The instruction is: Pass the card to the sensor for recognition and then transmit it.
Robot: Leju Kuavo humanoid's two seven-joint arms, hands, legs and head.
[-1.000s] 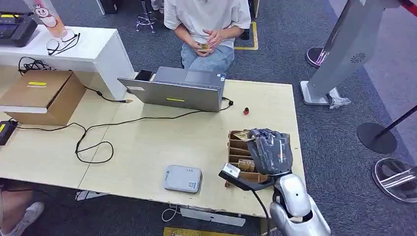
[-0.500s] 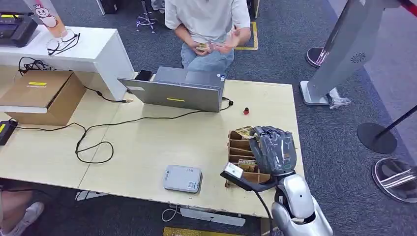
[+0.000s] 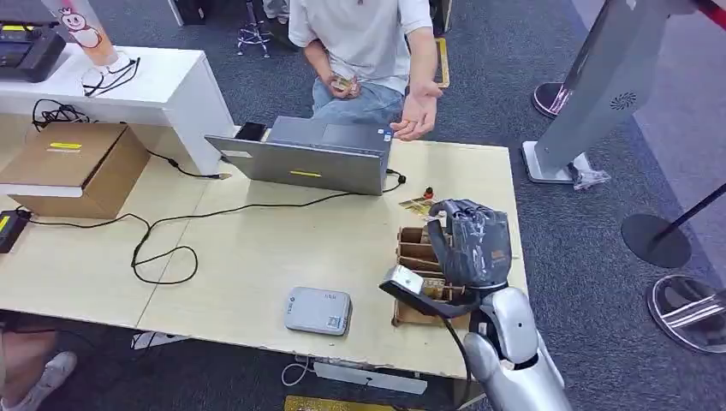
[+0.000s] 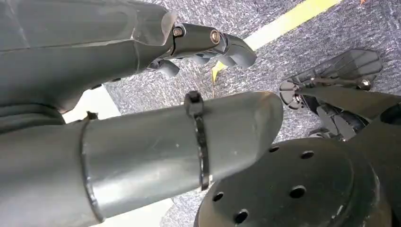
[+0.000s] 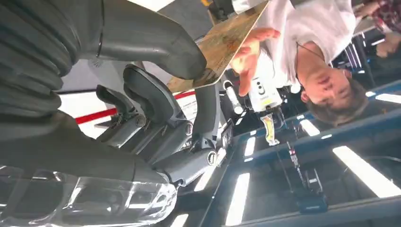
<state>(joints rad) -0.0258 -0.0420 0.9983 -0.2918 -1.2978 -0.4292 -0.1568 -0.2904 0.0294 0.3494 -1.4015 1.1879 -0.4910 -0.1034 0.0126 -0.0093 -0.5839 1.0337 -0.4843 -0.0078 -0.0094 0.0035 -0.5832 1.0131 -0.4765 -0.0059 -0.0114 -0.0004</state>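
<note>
golden card (image 5: 227,40) pinched in right hand (image 3: 471,242); far end sticks out past the fingers

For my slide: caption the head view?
Right hand lifts patterned card above wooden rack toward seated person's open palm.

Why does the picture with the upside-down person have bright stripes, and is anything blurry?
Right wrist view: ceiling lights glare as bright bars, and the right hand holding the card sits close and soft. Head view: even light, table sharp.
</note>
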